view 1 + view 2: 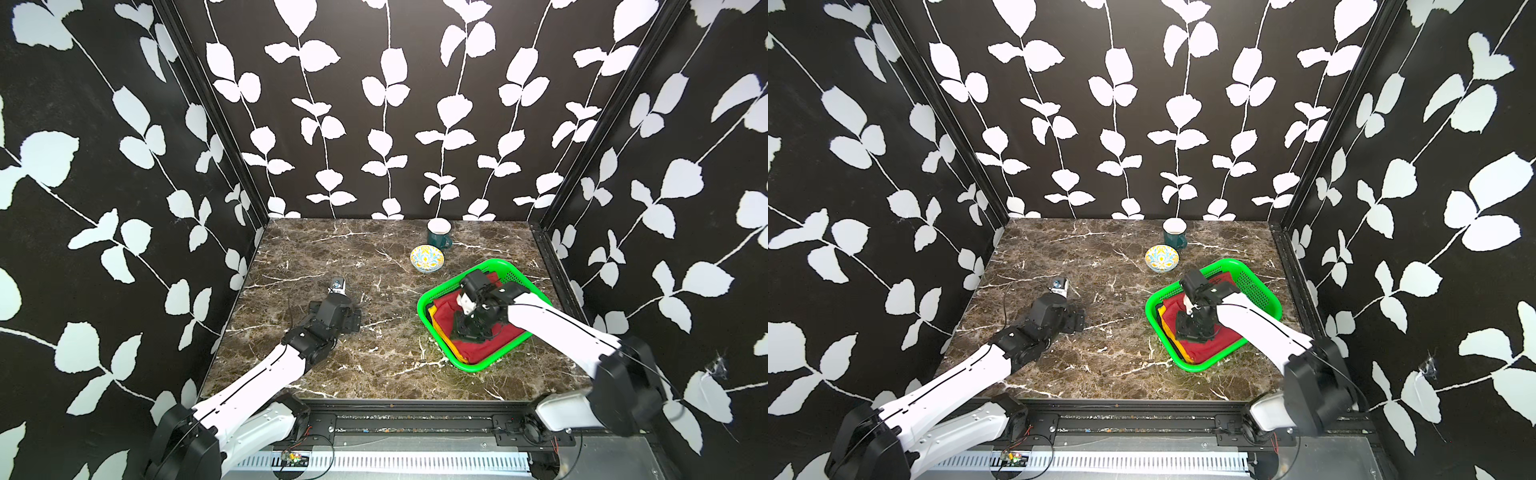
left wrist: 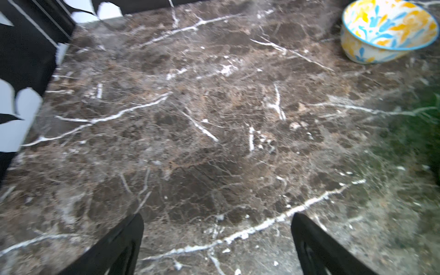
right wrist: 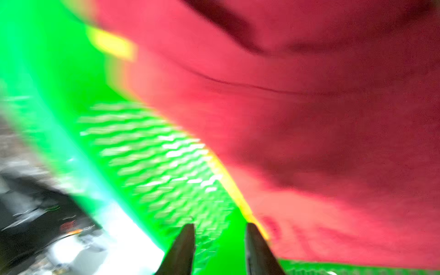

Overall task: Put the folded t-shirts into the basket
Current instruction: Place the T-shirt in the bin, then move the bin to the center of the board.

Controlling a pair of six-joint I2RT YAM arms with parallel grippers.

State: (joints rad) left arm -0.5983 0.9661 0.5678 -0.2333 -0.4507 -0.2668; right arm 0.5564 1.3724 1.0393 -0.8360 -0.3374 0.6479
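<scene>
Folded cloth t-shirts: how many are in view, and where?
3, stacked in the bright green perforated plastic basket: red tee on top, mustard yellow tee edging out beneath, black tee lowest, mostly hidden.

White arm shells (image 1: 257,376), black joints (image 1: 309,343), and a black-fingered left claw (image 2: 217,215).

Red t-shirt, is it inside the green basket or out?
In. The red t-shirt lies on top inside the basket, whose green walls surround it.

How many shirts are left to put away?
None that I can see. The red t-shirt lies in the green basket atop the yellow one; no shirt lies on the table. The right jaws stand open above it, empty. Only pulling away looks left.
</scene>
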